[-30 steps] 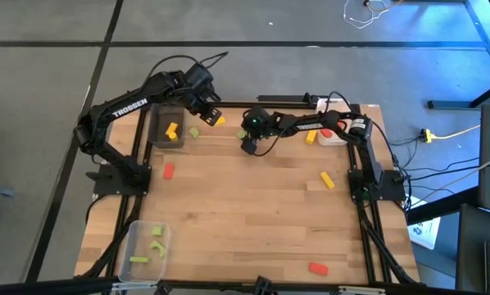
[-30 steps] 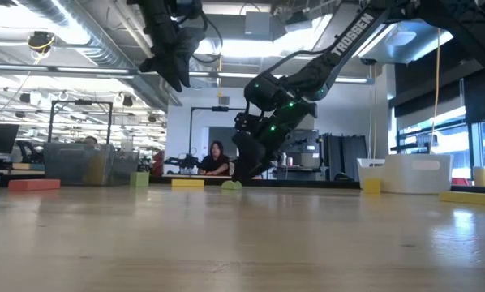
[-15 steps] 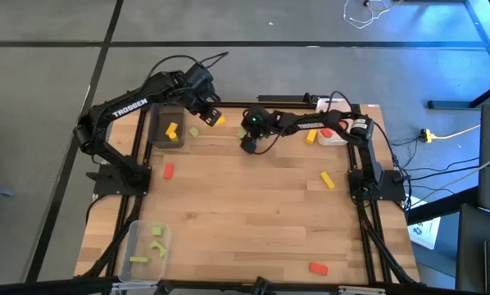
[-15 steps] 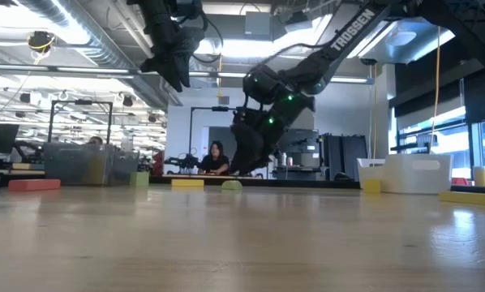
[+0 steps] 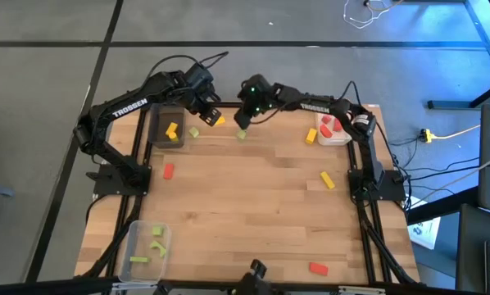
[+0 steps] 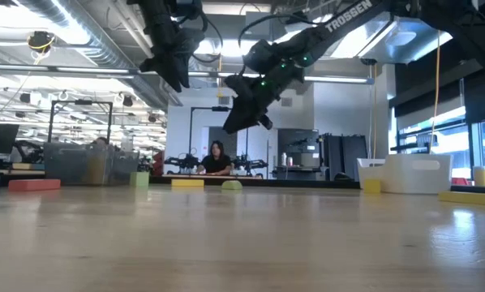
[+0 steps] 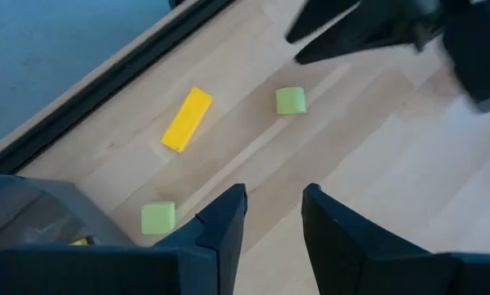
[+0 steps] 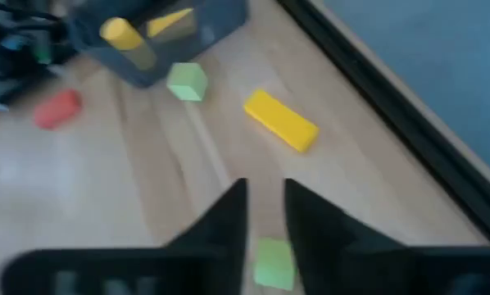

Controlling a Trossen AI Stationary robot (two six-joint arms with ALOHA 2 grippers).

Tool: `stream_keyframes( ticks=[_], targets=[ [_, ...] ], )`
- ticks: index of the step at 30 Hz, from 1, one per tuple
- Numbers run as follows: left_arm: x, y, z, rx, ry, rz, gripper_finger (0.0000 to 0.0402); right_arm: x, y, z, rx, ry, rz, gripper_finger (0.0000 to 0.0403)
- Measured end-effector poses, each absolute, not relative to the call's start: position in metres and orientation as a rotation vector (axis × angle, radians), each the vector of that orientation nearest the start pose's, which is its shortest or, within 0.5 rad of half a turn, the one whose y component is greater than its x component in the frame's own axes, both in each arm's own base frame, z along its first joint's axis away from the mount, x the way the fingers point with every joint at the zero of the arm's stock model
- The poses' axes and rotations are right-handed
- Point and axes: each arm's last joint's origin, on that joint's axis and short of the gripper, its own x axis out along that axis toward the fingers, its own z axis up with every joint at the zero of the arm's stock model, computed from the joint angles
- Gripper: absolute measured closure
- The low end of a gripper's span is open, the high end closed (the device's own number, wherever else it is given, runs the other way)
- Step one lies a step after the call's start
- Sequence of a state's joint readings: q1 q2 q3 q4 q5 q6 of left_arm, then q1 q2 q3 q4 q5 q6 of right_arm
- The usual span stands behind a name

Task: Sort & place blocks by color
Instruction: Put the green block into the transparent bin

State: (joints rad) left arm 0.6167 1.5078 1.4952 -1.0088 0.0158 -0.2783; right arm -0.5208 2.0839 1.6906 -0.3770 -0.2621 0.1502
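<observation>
My right gripper (image 5: 244, 122) hangs high above the table's far edge, open by a narrow gap (image 8: 265, 190) with nothing between its fingers. Under it a light green block (image 5: 242, 133) (image 8: 274, 262) lies flat on the wood. A yellow bar (image 5: 219, 120) (image 8: 281, 120) and a second green block (image 5: 194, 131) (image 7: 158, 217) lie to its left, beside the dark grey tray (image 5: 156, 131). My left gripper (image 5: 207, 109) (image 7: 274, 197) hovers over them, open and empty. Further blocks lie apart: red (image 5: 169, 170), yellow (image 5: 327, 179), red (image 5: 317, 267).
A white tray (image 5: 341, 139) with red blocks stands at the far right, with a yellow block (image 5: 311, 136) beside it. A clear tray (image 5: 138, 232) with green blocks sits near the left front corner. The dark grey tray holds two yellow pieces (image 5: 172, 130). A person (image 6: 216, 159) sits in the room behind.
My right gripper has risen from the table beside the green block and swung toward the far edge. The green block stays lying on the wood where it was.
</observation>
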Motion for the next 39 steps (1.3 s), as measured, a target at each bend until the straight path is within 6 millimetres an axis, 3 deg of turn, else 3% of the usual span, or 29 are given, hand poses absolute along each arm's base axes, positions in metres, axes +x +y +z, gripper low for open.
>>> stream_keyframes(
  ticks=[2,4,12,20,35,39],
  targets=[
    [0.244,0.173,0.341,-0.561,0.91,0.703,0.0288,0.405,-0.233,0.229,0.467,0.688,-0.261,0.0369],
    [0.244,0.174,0.341,-0.553,0.911,0.716,0.0288,0.399,-0.239,0.225,0.474,0.697,-0.234,0.0393],
    [0.244,0.174,0.341,-0.551,0.91,0.721,0.0288,0.381,-0.252,0.198,0.529,0.822,-0.117,0.04],
    [0.245,0.176,0.339,-0.564,0.914,0.73,0.0288,0.391,-0.253,0.148,0.454,0.95,-0.137,0.0402],
    [0.245,0.177,0.339,-0.575,0.913,0.731,0.0288,0.389,-0.249,0.143,0.479,0.992,-0.084,0.0403],
    [0.245,0.177,0.339,-0.54,0.926,0.711,0.0288,0.388,-0.248,0.152,0.483,0.986,-0.089,0.0403]
  ],
)
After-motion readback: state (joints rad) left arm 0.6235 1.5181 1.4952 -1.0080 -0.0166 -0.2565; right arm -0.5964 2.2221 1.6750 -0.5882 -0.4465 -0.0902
